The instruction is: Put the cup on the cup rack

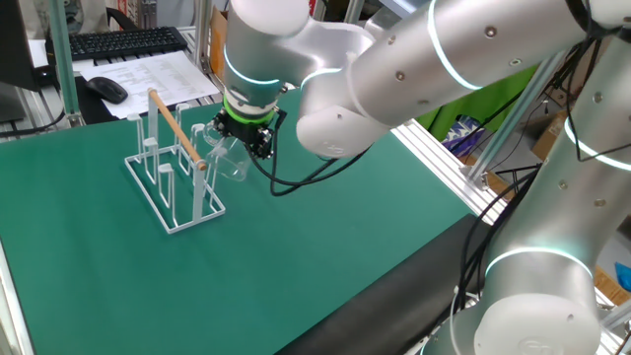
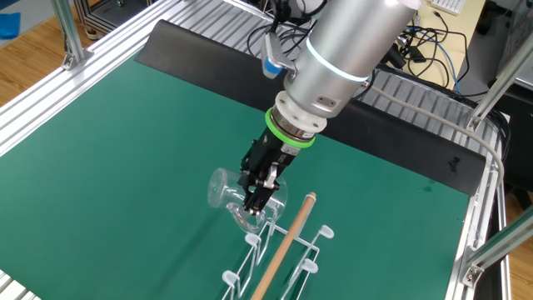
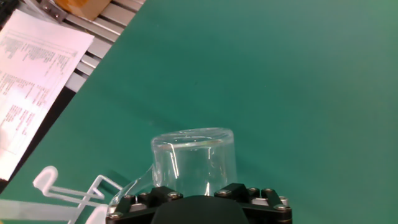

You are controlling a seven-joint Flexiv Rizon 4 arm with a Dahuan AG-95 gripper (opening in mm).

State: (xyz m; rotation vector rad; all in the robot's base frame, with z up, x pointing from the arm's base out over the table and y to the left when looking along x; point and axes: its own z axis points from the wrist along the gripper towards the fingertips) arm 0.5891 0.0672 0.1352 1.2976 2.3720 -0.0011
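Two black fingers of the gripper (image 2: pixel 256 198) are clamped on the cup (image 2: pixel 237 197), holding it tilted on its side above the green mat (image 2: pixel 125 150). It hangs just beside the rack (image 1: pixel 173 173), near a peg at the rod's (image 1: pixel 177 128) near end.

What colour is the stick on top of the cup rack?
Light wood, a pale tan. The stick on the white cup rack shows best in one fixed view.
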